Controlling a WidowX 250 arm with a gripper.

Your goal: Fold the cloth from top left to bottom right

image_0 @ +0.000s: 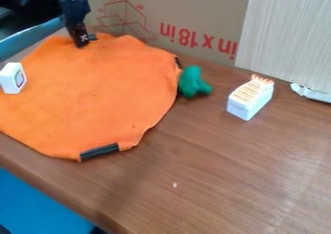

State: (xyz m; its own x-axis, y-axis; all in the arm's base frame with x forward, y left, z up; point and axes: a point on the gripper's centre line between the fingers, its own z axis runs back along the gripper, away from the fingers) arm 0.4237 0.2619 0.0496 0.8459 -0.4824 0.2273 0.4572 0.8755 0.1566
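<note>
Red print (197, 39) on the cardboard (174, 6) stands upside down and reads "in x 18in"; it meets the edge of the pale panel (284, 35) at its right end in the camera view. Left of it, a red line diagram of a box (123, 18) bears small marks, too small to read. White marks (84, 37) on the black gripper (82, 45) and a dark-outlined emblem (20, 78) on the white block (7, 80) are likewise illegible.
</note>
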